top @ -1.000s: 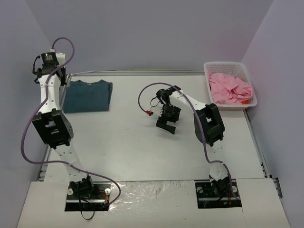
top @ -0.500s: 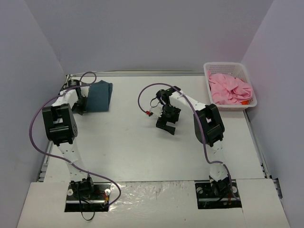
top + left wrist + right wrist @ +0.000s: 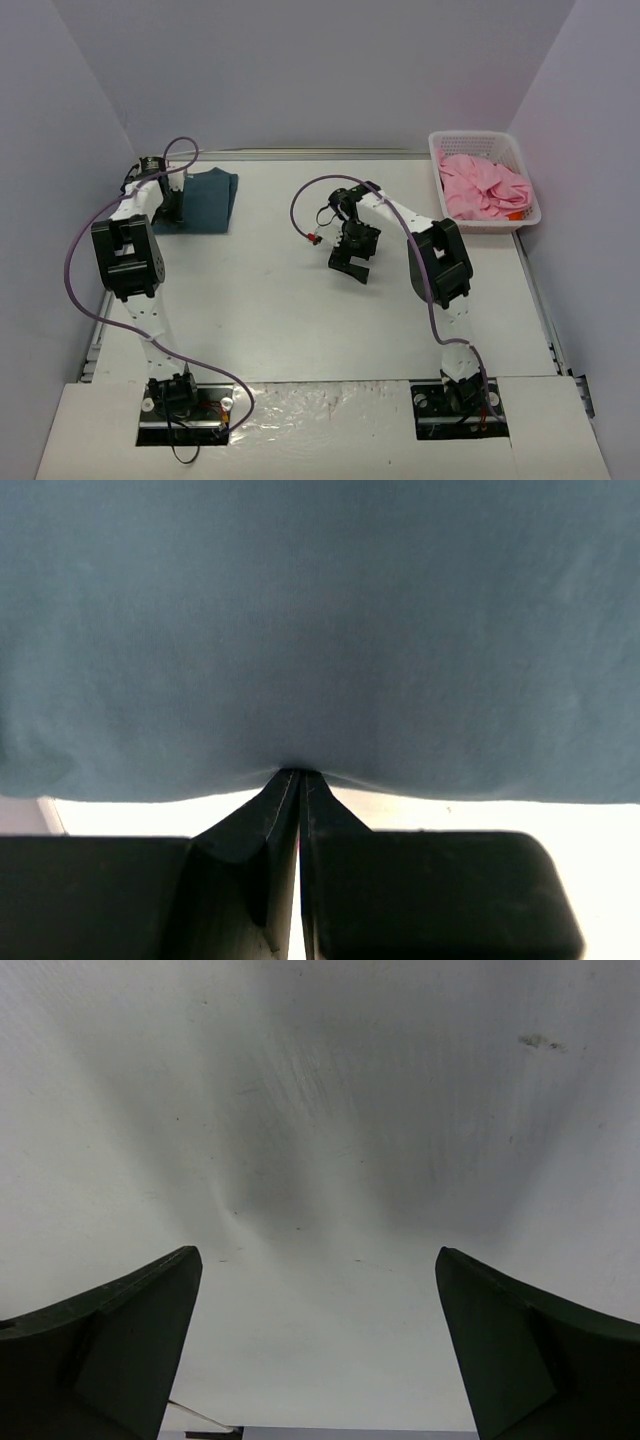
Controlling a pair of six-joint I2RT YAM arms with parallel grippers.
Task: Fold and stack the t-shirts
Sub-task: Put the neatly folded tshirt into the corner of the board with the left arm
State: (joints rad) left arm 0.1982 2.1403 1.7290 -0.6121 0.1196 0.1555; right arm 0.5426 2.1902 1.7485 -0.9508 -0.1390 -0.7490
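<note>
The teal-blue t-shirt [image 3: 210, 200] lies folded flat at the back left of the table. My left gripper [image 3: 165, 205] is low at its left edge and covers part of it. In the left wrist view the shirt [image 3: 320, 630] fills the upper two thirds of the frame, and my left gripper [image 3: 300, 772] is shut, its tips touching the near hem; no cloth shows between the fingers. The pink t-shirt [image 3: 485, 185] lies crumpled in the basket. My right gripper [image 3: 350, 268] hangs open and empty over bare table at the centre; the right wrist view shows my right gripper [image 3: 318, 1260] with only tabletop between its fingers.
The white lattice basket [image 3: 475, 135] stands at the back right corner. Grey walls close in the table at the back and both sides. The purple cable of the left arm loops above the shirt's left side.
My left arm has swung down from a raised pose onto the teal shirt's left edge, then shifted slightly back. The right arm and the pink shirt have not moved.
</note>
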